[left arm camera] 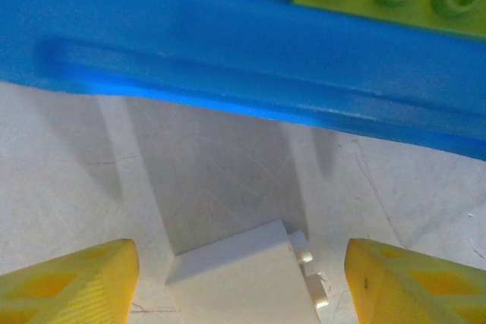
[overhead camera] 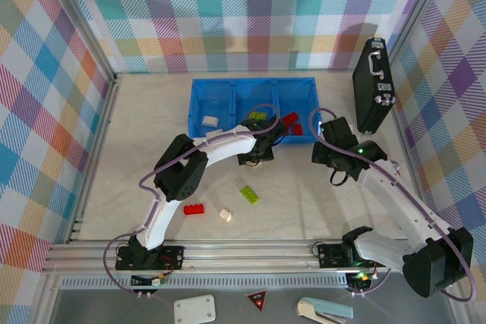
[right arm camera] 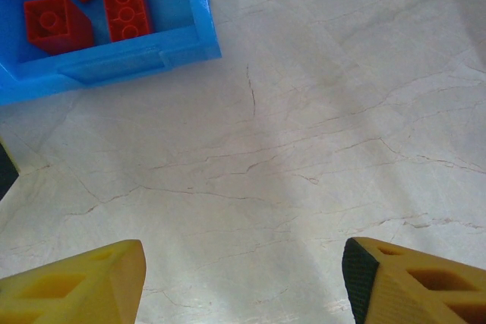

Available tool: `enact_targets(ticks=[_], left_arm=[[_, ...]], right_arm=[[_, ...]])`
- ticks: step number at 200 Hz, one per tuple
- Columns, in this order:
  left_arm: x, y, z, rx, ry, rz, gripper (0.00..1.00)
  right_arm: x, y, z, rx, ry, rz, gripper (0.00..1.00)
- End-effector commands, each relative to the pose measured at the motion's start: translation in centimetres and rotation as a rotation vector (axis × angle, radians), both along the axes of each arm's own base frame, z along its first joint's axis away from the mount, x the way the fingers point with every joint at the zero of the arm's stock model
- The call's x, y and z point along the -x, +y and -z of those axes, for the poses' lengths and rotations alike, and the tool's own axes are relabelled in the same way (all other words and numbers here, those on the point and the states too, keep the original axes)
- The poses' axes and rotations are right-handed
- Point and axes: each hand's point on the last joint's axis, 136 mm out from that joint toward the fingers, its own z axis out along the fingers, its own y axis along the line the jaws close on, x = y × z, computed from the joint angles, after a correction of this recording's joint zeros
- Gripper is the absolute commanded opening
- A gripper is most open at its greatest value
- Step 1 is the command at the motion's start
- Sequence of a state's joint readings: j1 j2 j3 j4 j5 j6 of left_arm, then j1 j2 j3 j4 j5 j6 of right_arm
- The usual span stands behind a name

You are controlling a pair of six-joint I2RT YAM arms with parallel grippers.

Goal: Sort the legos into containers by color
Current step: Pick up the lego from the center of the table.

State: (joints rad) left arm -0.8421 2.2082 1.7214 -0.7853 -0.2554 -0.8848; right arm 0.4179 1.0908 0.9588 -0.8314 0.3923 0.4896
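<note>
1. Blue tray (overhead camera: 250, 82) sits at upper centre of the top view on the tabletop (overhead camera: 304, 210). It has three compartments side by side.
2. Tray contents, top view: pale brick (overhead camera: 209, 121) in the left compartment, green brick (overhead camera: 255, 117) in the middle one, red bricks (overhead camera: 292, 120) in the right one.
3. Loose on the tabletop, lower centre of the top view: loose red brick (overhead camera: 194, 209), loose cream brick (overhead camera: 225, 215) near it on the right, loose green brick (overhead camera: 249, 194) a little higher and further right.
4. Left gripper (left arm camera: 241, 256): released, yellow fingers spread at the bottom corners of the left wrist view. A white brick (left arm camera: 243, 278) lies between them at bottom centre with a gap on each side, so it is not grasped.
5. Same view: the tray's near wall runs across the top. The green brick shows behind it at upper right.
6. Right gripper (right arm camera: 241, 256): released, fingers apart over bare tabletop.
7. Right wrist view: the tray's corner is at upper left, with three red bricks inside it.
8. Black case (overhead camera: 372, 85) stands at upper right of the top view, apart from the tray.
</note>
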Motion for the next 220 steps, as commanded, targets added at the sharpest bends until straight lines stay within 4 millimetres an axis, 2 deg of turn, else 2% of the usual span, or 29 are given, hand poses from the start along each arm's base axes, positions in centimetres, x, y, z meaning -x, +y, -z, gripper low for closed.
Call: enact_targets(ticks=[1,91,220], left_arm=[[0.4,-0.4,0.5,-0.006,0.008,-0.009,0.71],[1.1,-0.3,2.0,-0.006,0.039,-0.006,0.58],[1.2,-0.2,0.9,-0.001,0.022,0.039,0.45]], right_arm=[[0.2,-0.6,0.1,0.015,-0.004,0.013,0.70],[0.1,-0.7,0.2,0.019,-0.001,0.011,0.70],[0.5,-0.7,-0.4,0.004,-0.010,0.017,0.70]])
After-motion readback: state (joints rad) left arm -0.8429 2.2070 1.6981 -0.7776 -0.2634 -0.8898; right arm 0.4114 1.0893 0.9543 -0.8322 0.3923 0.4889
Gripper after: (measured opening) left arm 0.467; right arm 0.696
